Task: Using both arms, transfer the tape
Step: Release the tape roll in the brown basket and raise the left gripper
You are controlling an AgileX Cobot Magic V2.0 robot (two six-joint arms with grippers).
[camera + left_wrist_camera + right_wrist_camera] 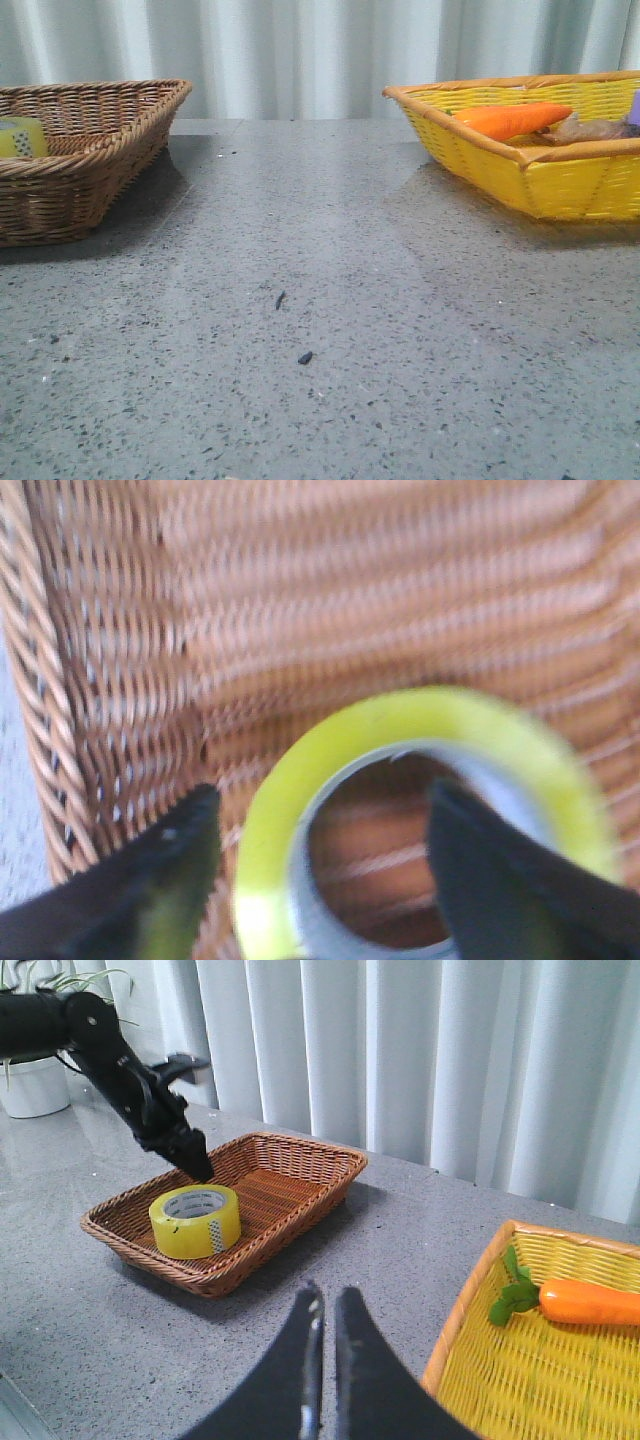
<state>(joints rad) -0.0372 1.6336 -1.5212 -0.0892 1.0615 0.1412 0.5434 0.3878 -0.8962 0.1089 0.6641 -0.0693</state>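
Observation:
The tape (20, 137), a wide yellow roll with a white core, lies flat in the brown wicker basket (110, 150) at the far left. It shows low in the left wrist view (400, 720), blurred. My left gripper (322, 792) is open just over it, one finger (180, 850) outside the roll and the other (490, 860) over the core hole. The right wrist view shows the left arm (140, 1090) reaching down at the tape (195, 1222). My right gripper (328, 1300) is shut and empty above the table between the baskets.
A yellow basket (560, 185) stands at the back right and holds an orange carrot-shaped object (510, 120) with green leaves (515, 1295). The grey speckled table (320, 330) lies between the baskets. White curtains hang behind.

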